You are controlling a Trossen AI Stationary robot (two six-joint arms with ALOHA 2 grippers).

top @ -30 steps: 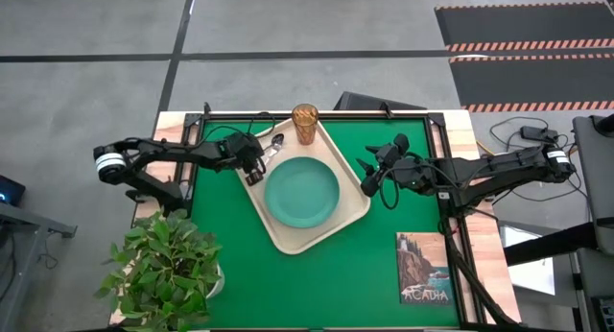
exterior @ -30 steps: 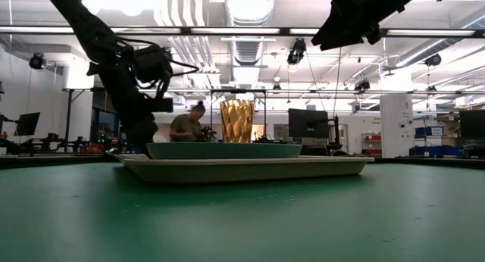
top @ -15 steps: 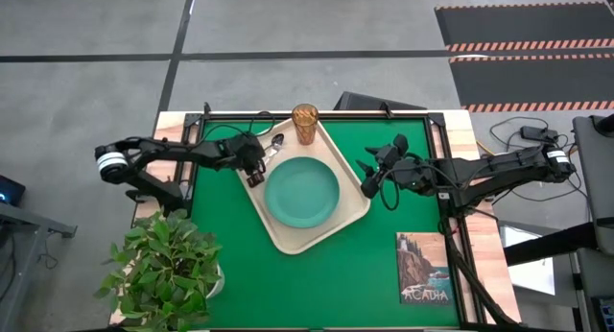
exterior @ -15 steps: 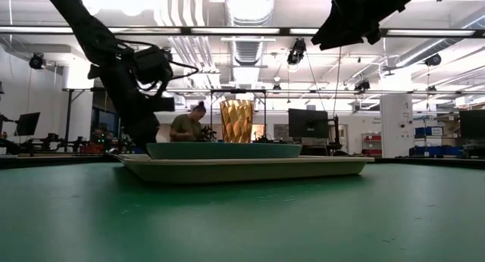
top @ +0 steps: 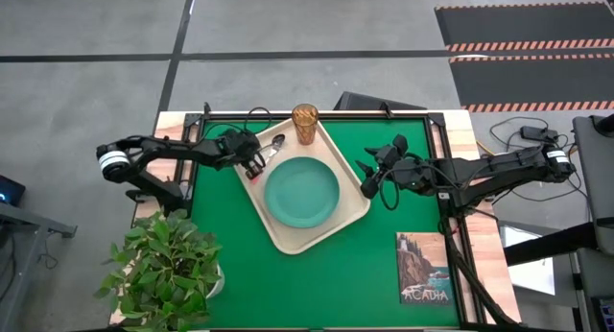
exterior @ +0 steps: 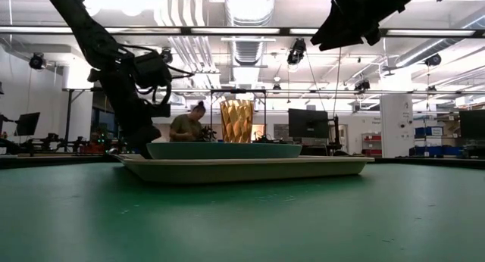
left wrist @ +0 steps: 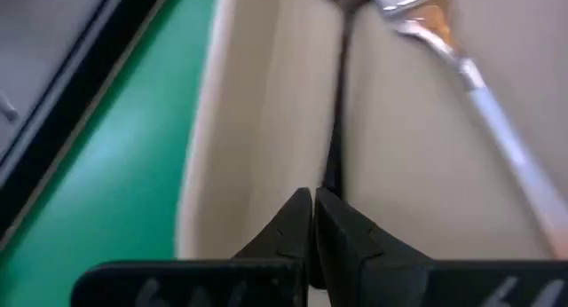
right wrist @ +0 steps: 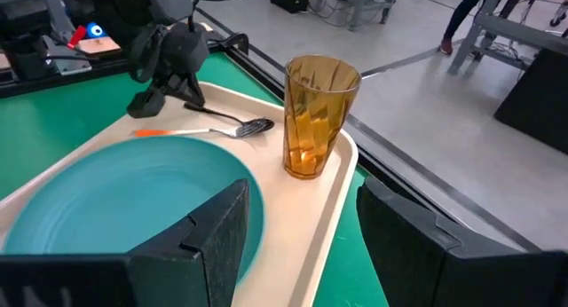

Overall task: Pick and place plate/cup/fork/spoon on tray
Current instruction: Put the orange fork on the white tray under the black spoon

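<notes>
The cream tray lies slantwise mid-table. On it are the teal plate, the amber cup standing at its far corner, the all-metal spoon and the red-handled fork, side by side between the plate and the tray's left rim. My left gripper is low over the tray's left part, shut at the spoon's handle end; it also shows in its wrist view. My right gripper hangs open and empty just right of the tray, and its wrist view shows the wide gap. My left gripper has the free end of the spoon's thin handle between its two shut fingertips. The fingers point down at a slant and lie along the handle. The spoon lies flat on the tray's floor, its bowl pointing toward the cup.
An "Acadia" picture book lies at the near right of the green mat. A potted plant stands at the near left corner. A person sits in the room beyond the table.
My left gripper has gone a little toward the table's far edge over the tray's left part, and has just shut. The plate, the cup and the tray have kept their places.
</notes>
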